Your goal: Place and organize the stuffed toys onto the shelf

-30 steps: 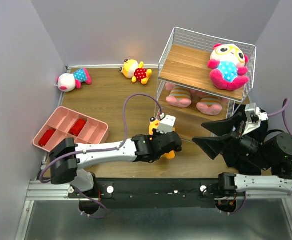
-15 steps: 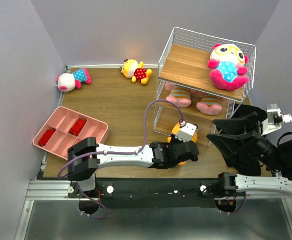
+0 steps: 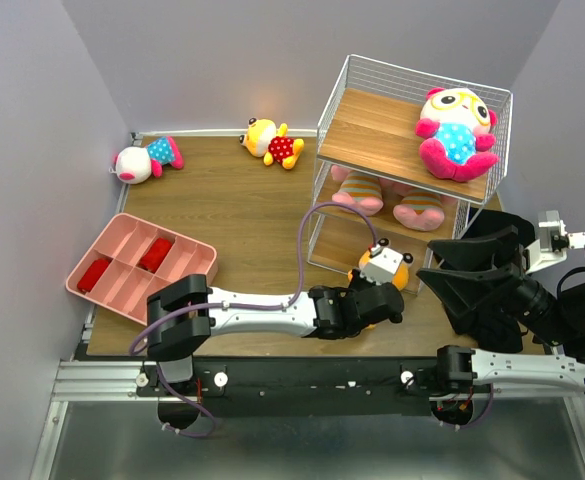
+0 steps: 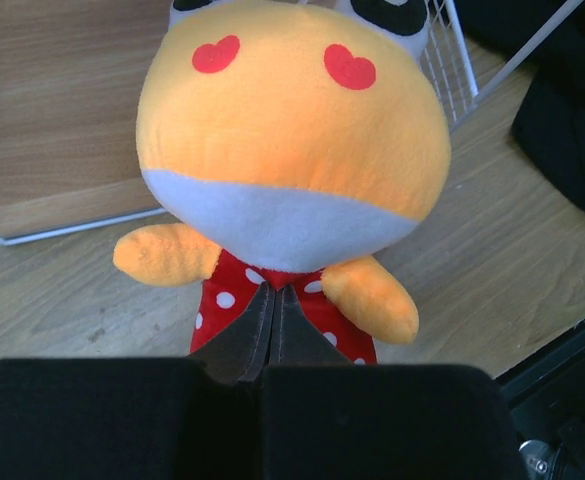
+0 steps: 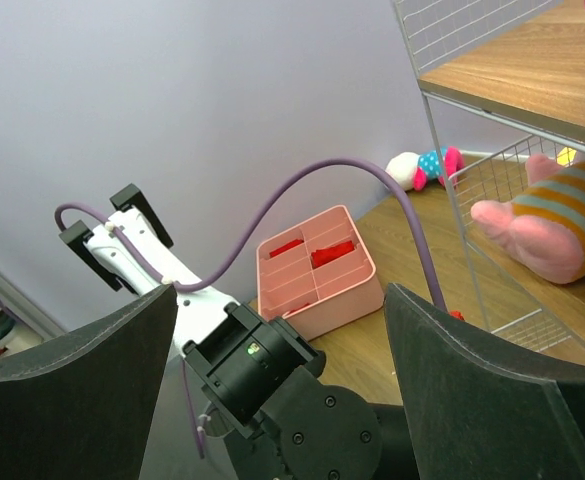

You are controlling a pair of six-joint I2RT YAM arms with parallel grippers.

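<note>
Left gripper (image 4: 272, 296), jaws pinching the red dotted outfit of the yellow toy (image 4: 292, 140) at the front of the lowest board of the shelf (image 3: 372, 125): best carried well in over that board before release, clear of the spread-jawed right gripper (image 5: 282, 320) beside the shelf.

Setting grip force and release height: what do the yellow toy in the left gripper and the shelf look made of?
The yellow toy: soft plush with a matte, fuzzy nap and a red dotted fabric outfit, which the left gripper pinches. The shelf boards: light wood or wood-look laminate, with visible grain and a smooth surface. The wire frame: thin white-coated rods, probably metal.
</note>
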